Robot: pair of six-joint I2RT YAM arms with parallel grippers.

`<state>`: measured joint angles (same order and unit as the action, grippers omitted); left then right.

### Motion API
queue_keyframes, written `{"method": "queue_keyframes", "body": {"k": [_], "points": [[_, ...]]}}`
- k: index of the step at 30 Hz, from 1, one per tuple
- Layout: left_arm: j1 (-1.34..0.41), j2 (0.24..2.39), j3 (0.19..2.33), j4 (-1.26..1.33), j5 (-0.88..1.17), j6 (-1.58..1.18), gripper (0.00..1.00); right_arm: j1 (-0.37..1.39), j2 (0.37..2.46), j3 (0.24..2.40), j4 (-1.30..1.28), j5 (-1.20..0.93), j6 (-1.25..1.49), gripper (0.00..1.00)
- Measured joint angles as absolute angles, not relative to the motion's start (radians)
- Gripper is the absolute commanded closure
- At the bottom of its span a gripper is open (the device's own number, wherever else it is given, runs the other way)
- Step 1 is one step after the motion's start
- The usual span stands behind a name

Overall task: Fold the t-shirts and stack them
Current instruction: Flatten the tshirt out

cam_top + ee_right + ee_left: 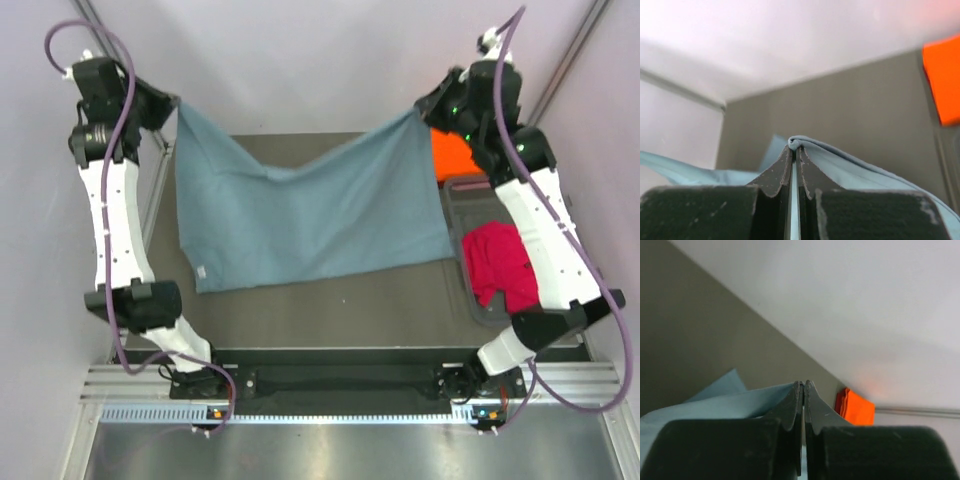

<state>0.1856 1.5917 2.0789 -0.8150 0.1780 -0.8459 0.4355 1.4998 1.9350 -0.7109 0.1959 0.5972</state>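
Currently my left fingers [789, 412] and right fingers [774, 176] each pinch a raised corner of the soft grey-blue cotton t-shirt [310, 220], its hem resting on the tabletop [340, 310]. Either thin pinch might slip, skewing the fold.

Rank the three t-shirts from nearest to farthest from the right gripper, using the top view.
1. Grey-blue t-shirt: its corner is pinched in the right gripper.
2. Orange t-shirt: just beside the gripper, at the far right.
3. Red t-shirt: in the tub, nearer the arm bases.
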Motion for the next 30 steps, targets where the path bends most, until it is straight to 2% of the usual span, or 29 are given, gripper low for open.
{"method": "queue_keyframes", "body": {"k": [5,10,14,19,21,25,30], "points": [[0.186,1.757,2.346,-0.801,0.171,-0.835,1.0,0.324,1.606,2.151,-0.677,0.102,0.575,1.0],[0.187,1.644,2.331,-0.748,0.175,-0.857,1.0,0.324,1.559,2.185,-0.689,0.036,0.56,1.0],[0.188,1.38,2.124,-0.706,0.137,-0.896,1.0,0.325,1.374,2.007,-0.72,-0.029,0.58,1.0],[0.188,1.016,1.974,-0.672,0.025,-0.977,1.0,0.327,1.021,1.769,-0.779,-0.101,0.652,1.0],[0.188,0.913,2.02,-0.686,-0.035,-0.995,1.0,0.327,0.895,1.735,-0.8,-0.112,0.682,1.0],[0.188,0.865,2.255,-0.653,-0.094,-1.003,1.0,0.327,0.696,1.776,-0.812,-0.139,0.757,1.0],[0.187,0.863,2.331,-0.551,-0.048,-1.034,1.0,0.327,0.648,1.826,-0.766,-0.171,0.823,1.0]]}}
